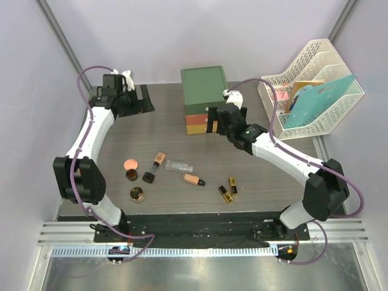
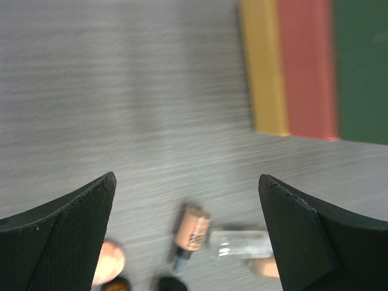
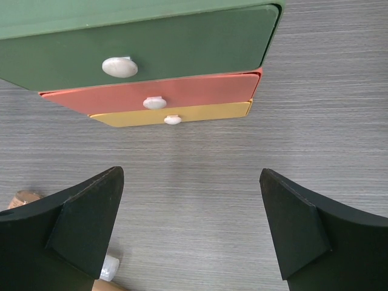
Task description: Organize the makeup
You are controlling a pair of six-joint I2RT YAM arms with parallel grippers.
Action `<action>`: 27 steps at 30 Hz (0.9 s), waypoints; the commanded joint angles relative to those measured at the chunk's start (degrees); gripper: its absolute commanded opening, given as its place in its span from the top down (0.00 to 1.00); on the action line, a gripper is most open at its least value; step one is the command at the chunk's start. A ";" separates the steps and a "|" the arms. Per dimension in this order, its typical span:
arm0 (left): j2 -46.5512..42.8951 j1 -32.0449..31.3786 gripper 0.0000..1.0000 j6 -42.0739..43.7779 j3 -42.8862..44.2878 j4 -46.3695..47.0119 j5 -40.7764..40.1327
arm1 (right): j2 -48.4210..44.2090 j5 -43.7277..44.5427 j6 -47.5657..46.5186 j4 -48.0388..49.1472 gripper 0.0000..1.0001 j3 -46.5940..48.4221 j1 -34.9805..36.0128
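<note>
Peach tube (image 2: 193,225), black cap toward the camera, noted lying flat well away from the fingers (image 2: 66,236) of the left gripper (image 2: 187,177), touched by neither. Clear tube (image 2: 239,242) laid flat just beside it, well away from the fingers too. Round peach compact (image 2: 109,260) partly hidden behind the first finger's edge. Brown jar (image 1: 131,175) and gold jar (image 1: 137,194) seen close by the compact. Second peach tube (image 1: 193,179), gold-black lipstick (image 1: 225,193) and second lipstick (image 1: 233,185) found lying flat, well apart from the fingers (image 3: 79,224) of the right gripper (image 3: 191,171).
</note>
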 commanded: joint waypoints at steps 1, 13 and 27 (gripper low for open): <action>-4.24 -1.02 0.03 -4.22 1.87 11.83 10.48 | 1.60 1.88 -1.29 2.86 0.00 3.46 0.36; 8.58 -10.85 0.88 -12.75 19.27 16.77 15.24 | 5.30 -0.14 2.14 15.26 0.18 2.76 0.28; 24.93 -17.02 1.00 -20.03 31.40 18.36 16.12 | 6.79 -1.64 -9.72 30.99 0.14 -2.68 0.28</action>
